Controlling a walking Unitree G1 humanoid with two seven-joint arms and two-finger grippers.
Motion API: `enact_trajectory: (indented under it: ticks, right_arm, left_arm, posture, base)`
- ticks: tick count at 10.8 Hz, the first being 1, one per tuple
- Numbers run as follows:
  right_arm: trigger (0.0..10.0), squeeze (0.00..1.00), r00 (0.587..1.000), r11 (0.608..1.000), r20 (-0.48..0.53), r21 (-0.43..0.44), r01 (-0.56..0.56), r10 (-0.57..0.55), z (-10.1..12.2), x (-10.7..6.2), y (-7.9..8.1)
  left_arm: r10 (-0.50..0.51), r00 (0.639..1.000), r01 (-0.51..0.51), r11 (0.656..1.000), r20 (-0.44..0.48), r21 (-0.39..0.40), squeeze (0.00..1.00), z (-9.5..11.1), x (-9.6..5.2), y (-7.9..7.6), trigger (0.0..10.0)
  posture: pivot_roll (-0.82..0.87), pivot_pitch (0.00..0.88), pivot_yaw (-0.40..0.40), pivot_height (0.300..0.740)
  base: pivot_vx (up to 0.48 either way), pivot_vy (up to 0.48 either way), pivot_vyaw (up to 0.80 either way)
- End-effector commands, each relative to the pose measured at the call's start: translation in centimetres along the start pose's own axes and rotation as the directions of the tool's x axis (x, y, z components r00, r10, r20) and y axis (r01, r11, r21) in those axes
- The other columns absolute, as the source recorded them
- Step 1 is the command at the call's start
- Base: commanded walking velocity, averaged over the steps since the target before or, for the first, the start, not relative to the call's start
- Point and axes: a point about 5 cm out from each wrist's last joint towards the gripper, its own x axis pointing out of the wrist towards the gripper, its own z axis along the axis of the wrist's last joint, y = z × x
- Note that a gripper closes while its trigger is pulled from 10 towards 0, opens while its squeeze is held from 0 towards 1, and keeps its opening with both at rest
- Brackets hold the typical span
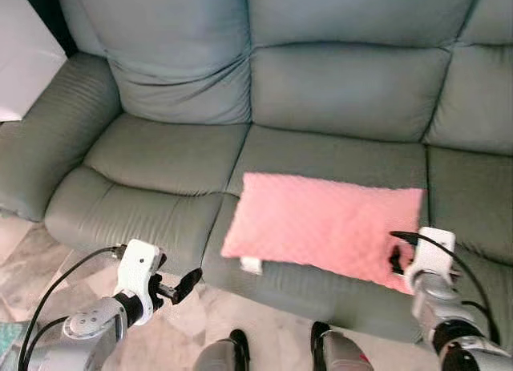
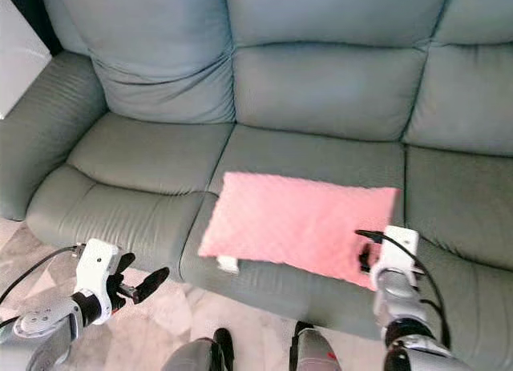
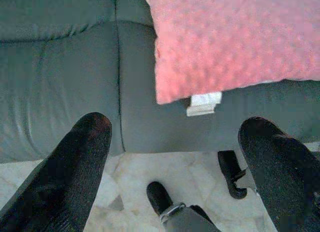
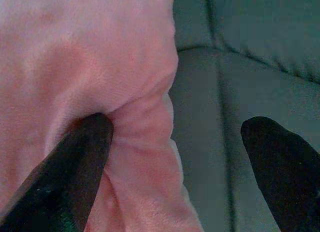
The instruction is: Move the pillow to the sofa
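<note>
1. The grey-green sofa (image 1: 337,90) spans the view.
2. The pink pillow (image 1: 321,223) lies on its middle seat, short of the front edge.
3. The right gripper (image 4: 175,142) is spread wide, one finger pressing the pillow's corner.
4. The left gripper (image 3: 172,142) gapes empty before the sofa's front edge.

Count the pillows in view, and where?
1. The pink pillow lies flat on the sofa's middle seat, short of the front edge, the right gripper open at its corner. Others could be out of frame.
</note>
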Motion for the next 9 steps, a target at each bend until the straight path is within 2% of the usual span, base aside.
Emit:
enact_trajectory:
  ticks: [1, 2, 3, 5, 6, 7, 8, 9]
  right_arm:
    - [10.0, 0.00, 0.999, 0.999, -0.039, -0.021, -0.030, 0.029, -1.2, -0.3, 0.6]
    - [10.0, 0.00, 0.999, 0.998, -0.043, -0.050, -0.022, 0.020, -1.4, -0.3, 0.3]
    - [10.0, 0.00, 0.999, 0.993, -0.027, -0.110, 0.034, -0.037, -1.7, -0.4, -1.1]
    - [10.0, 0.00, 0.989, 0.960, 0.050, -0.237, 0.147, -0.140, -1.1, -0.5, -2.8]
    - [10.0, 0.00, 0.970, 0.936, 0.164, -0.273, 0.221, -0.181, 0.5, -0.7, -3.2]
    - [10.0, 0.00, 0.964, 0.934, 0.205, -0.281, 0.222, -0.168, 1.2, -0.8, -2.9]
    - [10.0, 0.00, 0.950, 0.949, 0.293, -0.253, 0.187, -0.109, 2.5, -1.8, -1.4]
    - [10.0, 0.00, 0.926, 0.970, 0.376, -0.233, 0.074, 0.020, 4.0, -2.6, 1.4]
  left_arm:
    - [0.024, 0.999, -0.024, 1.000, -0.022, 0.000, 0.00, -0.3, -0.6, 0.6, 10.0]
    - [0.020, 1.000, -0.020, 1.000, -0.021, 0.000, 0.00, -0.3, -0.4, 0.4, 10.0]
    - [0.020, 1.000, -0.019, 1.000, -0.018, 0.005, 0.00, -0.3, -0.2, 0.3, 10.0]
    - [0.073, 0.997, -0.073, 0.997, -0.002, 0.016, 0.00, 0.0, 0.2, 0.9, 10.0]
    - [0.123, 0.992, -0.123, 0.992, 0.040, 0.001, 0.00, 0.4, 0.9, 1.4, 10.0]
    - [0.126, 0.991, -0.126, 0.992, 0.047, -0.004, 0.00, 0.5, 1.3, 1.4, 10.0]
    - [0.136, 0.987, -0.136, 0.991, 0.083, -0.007, 0.00, 1.0, 2.2, 1.3, 10.0]
    - [0.194, 0.969, -0.194, 0.981, 0.153, -0.018, 0.00, 2.2, 3.3, 1.6, 10.0]
  posture:
    - [0.09, 0.317, 0.186, 0.740]
    - [0.09, 0.316, 0.184, 0.740]
    - [0.08, 0.305, 0.174, 0.740]
    - [0.05, 0.289, 0.158, 0.740]
    - [0.02, 0.268, 0.137, 0.740]
    - [0.00, 0.254, 0.128, 0.740]
    - [-0.03, 0.226, 0.112, 0.740]
    - [-0.07, 0.178, 0.094, 0.740]
  base:
    - [0.000, 0.000, 0.00]
    - [0.000, 0.000, 0.00]
    - [0.000, 0.000, 0.00]
    - [0.000, 0.000, 0.00]
    - [0.000, 0.000, 0.00]
    - [0.000, 0.000, 0.00]
    - [0.000, 0.000, 0.00]
    - [0.000, 0.000, 0.00]
